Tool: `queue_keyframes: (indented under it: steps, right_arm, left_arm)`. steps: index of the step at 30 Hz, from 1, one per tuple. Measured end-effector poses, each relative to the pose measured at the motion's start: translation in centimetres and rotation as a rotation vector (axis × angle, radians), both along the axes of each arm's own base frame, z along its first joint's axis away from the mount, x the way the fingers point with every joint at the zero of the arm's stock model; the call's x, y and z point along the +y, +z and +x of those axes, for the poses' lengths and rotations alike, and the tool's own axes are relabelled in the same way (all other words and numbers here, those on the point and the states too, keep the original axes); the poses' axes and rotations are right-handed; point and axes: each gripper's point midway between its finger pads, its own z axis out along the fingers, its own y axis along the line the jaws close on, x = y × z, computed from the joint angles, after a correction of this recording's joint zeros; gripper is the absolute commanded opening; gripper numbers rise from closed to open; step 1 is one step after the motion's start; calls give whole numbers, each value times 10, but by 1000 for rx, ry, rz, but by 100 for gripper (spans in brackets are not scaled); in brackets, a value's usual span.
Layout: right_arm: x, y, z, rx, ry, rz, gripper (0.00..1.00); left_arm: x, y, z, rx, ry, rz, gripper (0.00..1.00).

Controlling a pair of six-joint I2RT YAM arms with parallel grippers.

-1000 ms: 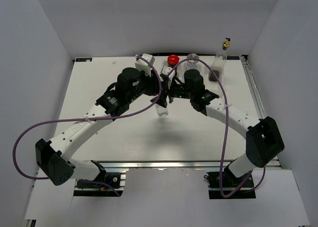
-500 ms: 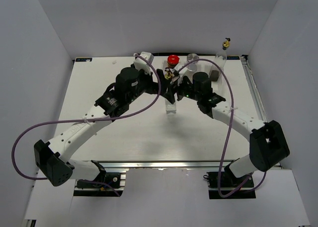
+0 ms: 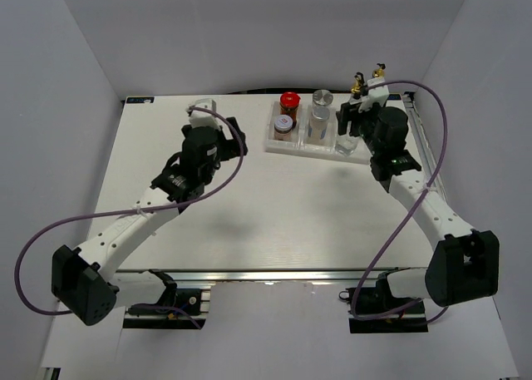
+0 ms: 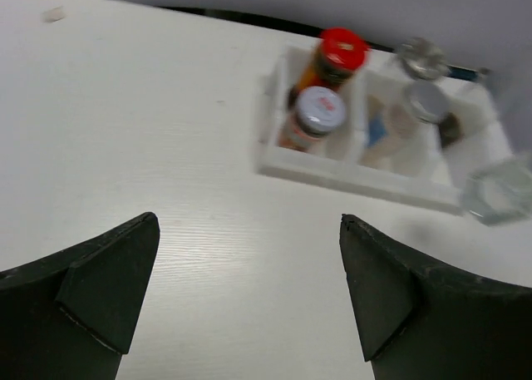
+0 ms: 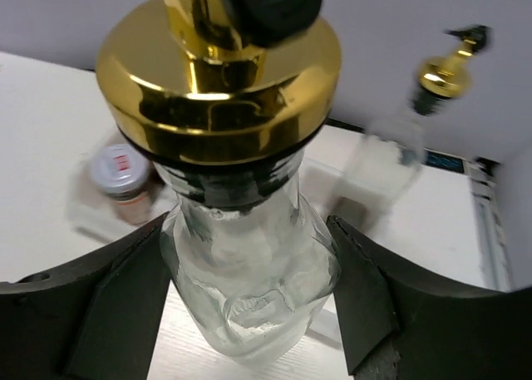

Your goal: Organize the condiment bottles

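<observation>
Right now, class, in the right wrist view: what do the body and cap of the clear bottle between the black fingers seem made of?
Clear bottle, body: probably glass, glossy; see-through, thick distorting walls, sharp highlights. Its round gold cap: polished metal or metallised plastic, cannot tell which; mirror-like reflections.

**Right wrist view.** The gold-capped bottle (image 5: 245,297) gripped in my right pincer (image 5: 249,313) loses its spout to the upper edge; its base is in view. Behind it, a second bottle (image 5: 391,155) and a pale-lidded jar (image 5: 120,176) are blurred.

**Left wrist view.** Both fingers of my left pincer (image 4: 249,288) are cut by the lower edge. The tray (image 4: 332,168) blurs toward the right edge, where a glass object (image 4: 499,193) cannot be identified.

**Top view.** The jar labels are too small to read.
</observation>
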Motion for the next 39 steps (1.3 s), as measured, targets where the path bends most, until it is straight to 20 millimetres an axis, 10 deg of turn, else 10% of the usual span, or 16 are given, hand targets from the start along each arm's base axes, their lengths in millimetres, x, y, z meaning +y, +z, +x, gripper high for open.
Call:
queue_keyframes:
  steps: [8,28,31,39]
  right_arm:
    - [-44,-16,33,20,-206,-23,0]
    - [-69,-79,113,28,-431,-8,1]
    - [-71,-87,114,43,-447,-5,9]
    - [-79,-91,113,52,-499,32,78]
  left_arm:
    - [120,-55,33,93,386,-34,98]
    - [180,-84,42,142,569,-36,98]
    - [182,-89,43,154,575,-26,98]
    - [185,-92,43,162,577,-13,98]
